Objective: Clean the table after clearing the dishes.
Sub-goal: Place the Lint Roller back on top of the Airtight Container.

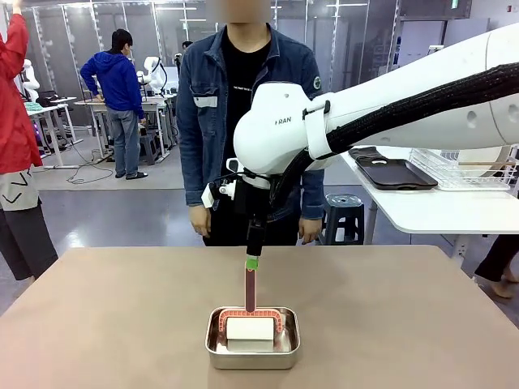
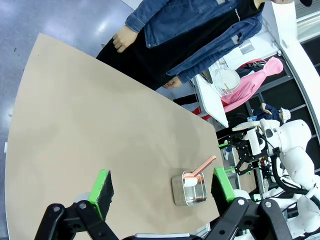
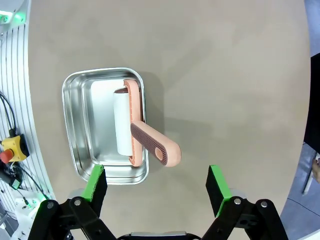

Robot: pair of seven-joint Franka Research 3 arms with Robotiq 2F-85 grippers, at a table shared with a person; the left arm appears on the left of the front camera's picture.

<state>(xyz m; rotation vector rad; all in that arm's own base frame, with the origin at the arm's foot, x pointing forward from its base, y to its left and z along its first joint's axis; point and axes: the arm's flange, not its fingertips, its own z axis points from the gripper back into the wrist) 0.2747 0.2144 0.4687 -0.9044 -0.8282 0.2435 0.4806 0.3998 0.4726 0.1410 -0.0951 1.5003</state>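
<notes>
My right gripper (image 3: 156, 187) hangs with its green pads spread wide and nothing between them, directly above the pink handle of the lint roller (image 3: 134, 131). The roller's white drum lies in the steel pan (image 3: 82, 125), at eleven o'clock from my pads in the right wrist view. My left gripper (image 2: 162, 187) is equally spread and bare, high over the table (image 2: 90, 130). The pan (image 1: 252, 339) sits near the table's (image 1: 405, 324) six o'clock edge; a person (image 1: 243, 105) stands at twelve.
</notes>
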